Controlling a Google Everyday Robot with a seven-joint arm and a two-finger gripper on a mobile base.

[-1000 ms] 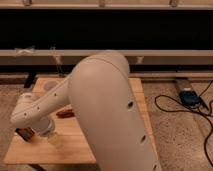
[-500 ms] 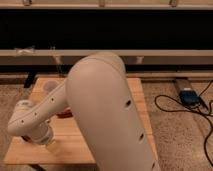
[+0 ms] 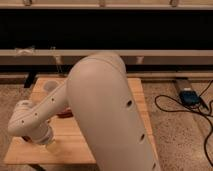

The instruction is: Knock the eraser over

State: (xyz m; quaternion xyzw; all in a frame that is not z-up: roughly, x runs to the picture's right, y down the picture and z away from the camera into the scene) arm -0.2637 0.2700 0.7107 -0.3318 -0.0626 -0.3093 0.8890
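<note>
My white arm [image 3: 107, 110] fills the middle of the camera view and bends down to the front left of the wooden table [image 3: 137, 92]. Its wrist [image 3: 30, 125] hangs low over the table's front left part. My gripper [image 3: 44, 142] is under the wrist, mostly hidden by it. A pale yellowish piece [image 3: 51, 146] shows just below the wrist, above the table surface. The eraser is mostly hidden, and only a dark edge of it shows beside the wrist. A reddish-brown oblong item [image 3: 64, 114] lies on the table just behind the forearm.
A pale rounded object [image 3: 49, 86] sits at the table's back left. A blue device [image 3: 190, 96] with black cables [image 3: 175, 107] lies on the speckled floor to the right. A dark wall with a white rail [image 3: 165, 54] runs behind the table.
The wrist has swung towards the table's front left. A small dark block that showed beside the wrist one second ago is now mostly covered by the arm.
</note>
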